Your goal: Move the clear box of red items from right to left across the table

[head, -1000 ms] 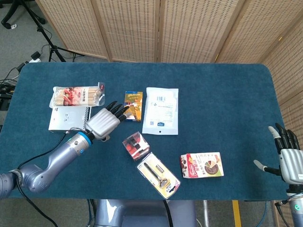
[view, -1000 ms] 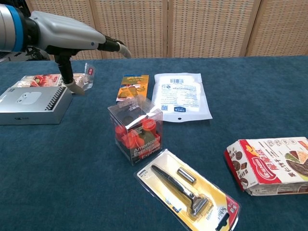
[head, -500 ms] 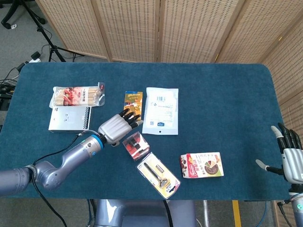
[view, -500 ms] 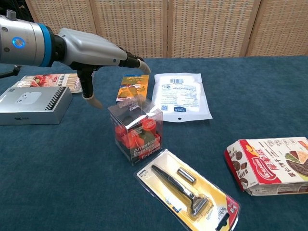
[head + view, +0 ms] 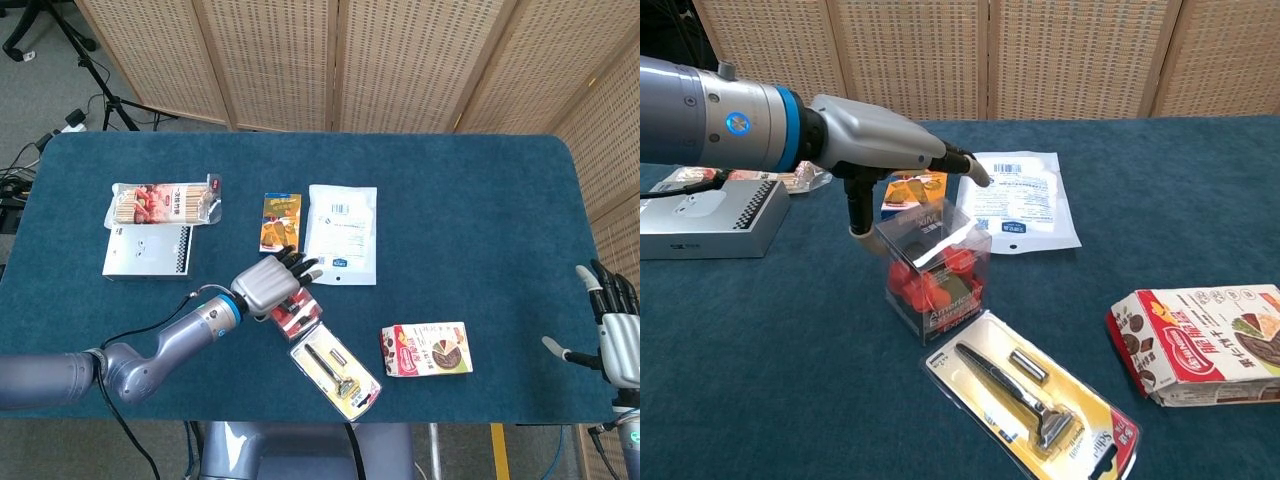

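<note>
One second earlier our left hand (image 5: 875, 150) was away; it came over the clear box (image 5: 937, 272), fingers spread, grasp uncertain.

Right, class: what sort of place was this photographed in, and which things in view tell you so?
Probably a robotics lab or test room, not a home. A grey robot arm's left hand works over a blue cloth-covered table, woven folding screens fence it off, and black tripod legs with cables stand on the floor.
</note>
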You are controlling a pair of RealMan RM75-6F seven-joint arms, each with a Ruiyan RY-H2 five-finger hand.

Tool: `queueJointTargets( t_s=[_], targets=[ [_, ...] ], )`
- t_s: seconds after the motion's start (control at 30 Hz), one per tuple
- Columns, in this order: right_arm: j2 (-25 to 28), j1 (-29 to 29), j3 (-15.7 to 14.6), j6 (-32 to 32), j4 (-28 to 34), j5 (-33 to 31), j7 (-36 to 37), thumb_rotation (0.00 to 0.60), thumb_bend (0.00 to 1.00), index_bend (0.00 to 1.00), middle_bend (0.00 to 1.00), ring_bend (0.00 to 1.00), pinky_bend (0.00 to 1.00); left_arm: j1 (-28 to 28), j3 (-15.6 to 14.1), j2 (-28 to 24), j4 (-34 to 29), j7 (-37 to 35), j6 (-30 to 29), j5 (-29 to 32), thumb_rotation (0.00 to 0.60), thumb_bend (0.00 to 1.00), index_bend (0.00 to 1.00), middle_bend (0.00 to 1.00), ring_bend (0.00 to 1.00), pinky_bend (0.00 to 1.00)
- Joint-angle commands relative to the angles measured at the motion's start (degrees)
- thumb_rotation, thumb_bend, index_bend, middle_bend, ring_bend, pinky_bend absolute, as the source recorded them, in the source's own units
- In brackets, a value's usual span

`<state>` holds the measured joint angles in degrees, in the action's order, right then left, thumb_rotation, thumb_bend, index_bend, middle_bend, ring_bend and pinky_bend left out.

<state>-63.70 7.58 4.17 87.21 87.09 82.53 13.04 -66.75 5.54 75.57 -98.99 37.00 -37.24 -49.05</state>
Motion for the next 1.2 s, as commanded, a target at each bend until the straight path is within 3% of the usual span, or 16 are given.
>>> queueJointTargets(
  t_s=[0.03,0.33,0.47,0.6,0.73,0.93,1.2],
  targets=[
    [0.1,-0.1,0.2,-0.1,0.0,0.0,0.1,0.600,0.03,0.00,0.00,0.00,0.00,-0.7,-0.3,0.6,0.0,-0.3,-0.1,0.7,0.600,0.17,0.00,0.00,0.00,0.00],
    [0.2,-0.6,0.7,0.0,0.0,0.6,0.8,0.600,0.03,0.00,0.00,0.00,0.00,-3.1,-1.5,2.7,-0.8,-1.0,-1.1,3.4,0.600,0.20,0.03,0.00,0.00,0.00],
    [0.2,-0.9,1.1,0.0,-0.1,0.2,0.0,0.600,0.03,0.00,0.00,0.00,0.00,-3.5,-2.0,2.7,-1.5,-1.5,-1.8,4.3,0.600,0.22,0.25,0.02,0.02,0.08],
    [0.3,-1.0,1.2,-0.1,0.2,0.5,0.6,0.600,0.03,0.00,0.00,0.00,0.00,-3.8,-2.9,2.6,-2.0,-0.6,-4.2,4.6,0.600,0.29,0.45,0.16,0.15,0.21],
    [0.7,-1.3,1.1,0.3,0.3,1.5,1.7,0.600,0.03,0.00,0.00,0.00,0.00,-3.9,-4.3,3.3,-1.7,1.5,-6.6,4.5,0.600,0.34,0.59,0.23,0.21,0.26],
    [0.8,-1.7,1.4,0.5,0.3,1.7,1.9,0.600,0.03,0.00,0.00,0.00,0.00,-3.6,-4.7,4.1,-1.1,1.9,-9.4,4.5,0.600,0.37,0.67,0.30,0.25,0.30],
    [0.9,-2.0,1.6,0.7,0.5,2.0,1.8,0.600,0.03,0.00,0.00,0.00,0.00,-1.8,-3.2,2.4,-1.1,-0.5,-12.6,2.5,0.600,0.39,0.69,0.31,0.27,0.31]
  ],
)
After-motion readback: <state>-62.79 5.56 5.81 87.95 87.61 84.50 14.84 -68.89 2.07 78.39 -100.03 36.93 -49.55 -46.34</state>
